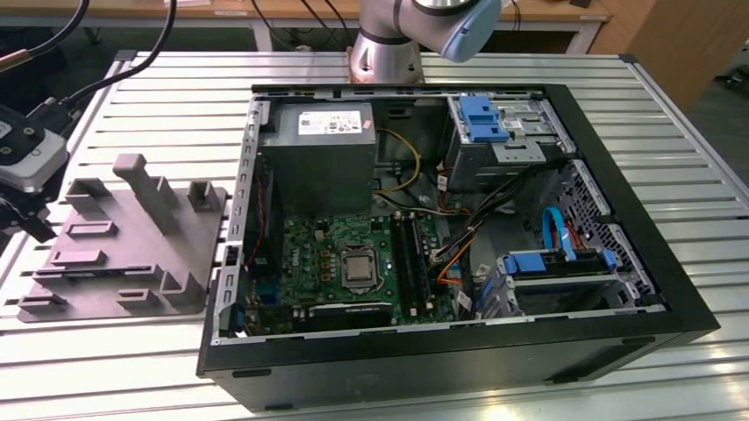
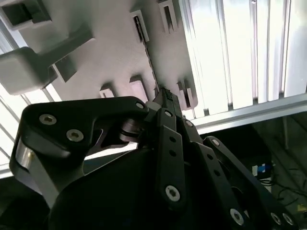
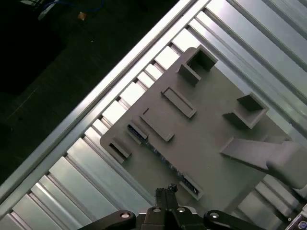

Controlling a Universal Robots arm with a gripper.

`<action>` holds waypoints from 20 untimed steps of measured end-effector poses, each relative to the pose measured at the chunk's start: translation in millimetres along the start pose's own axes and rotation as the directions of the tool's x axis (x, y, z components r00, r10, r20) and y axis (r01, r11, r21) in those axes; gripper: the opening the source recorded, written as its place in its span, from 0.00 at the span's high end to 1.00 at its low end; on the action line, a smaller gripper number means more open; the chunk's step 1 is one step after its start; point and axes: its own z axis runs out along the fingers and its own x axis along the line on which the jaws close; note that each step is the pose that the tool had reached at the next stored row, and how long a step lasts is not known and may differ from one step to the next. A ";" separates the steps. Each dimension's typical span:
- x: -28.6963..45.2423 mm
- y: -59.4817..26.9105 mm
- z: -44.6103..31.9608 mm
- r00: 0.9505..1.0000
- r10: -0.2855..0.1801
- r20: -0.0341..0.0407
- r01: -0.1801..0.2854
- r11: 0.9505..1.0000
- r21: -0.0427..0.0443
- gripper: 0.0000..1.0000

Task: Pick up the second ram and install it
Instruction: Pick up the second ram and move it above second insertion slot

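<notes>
The second ram [image 3: 160, 155] is a thin dark strip standing on edge in the slotted holders of the grey tray [image 3: 216, 124]; it also appears in the second wrist view [image 2: 146, 52]. My gripper [image 3: 165, 192] hovers above the tray's outer edge, in line with the strip's length and apart from it. Its fingertips [image 2: 165, 96] are pressed together with nothing between them. In the exterior view the gripper [image 1: 33, 224] hangs at the left edge, beside the tray [image 1: 129, 263].
An open computer case [image 1: 468, 342] lies at the table's middle, with a motherboard [image 1: 339, 254], memory slots [image 1: 410, 254], a grey power supply [image 1: 316, 158] and loose cables. Upright posts [image 1: 146, 189] rise from the tray. The slatted table's edge [image 3: 96, 96] lies close by.
</notes>
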 end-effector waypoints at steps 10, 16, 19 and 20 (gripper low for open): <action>0.0 -0.1 1.9 0.983 -0.181 -0.008 0.181 0.983 0.000 0.90; 0.0 -0.1 3.0 0.958 -0.287 -0.013 0.287 0.958 -0.001 0.90; 0.0 -0.2 3.7 0.941 -0.338 -0.015 0.338 0.941 -0.002 0.90; 0.0 -0.2 3.9 0.935 -0.355 -0.016 0.355 0.935 -0.002 0.90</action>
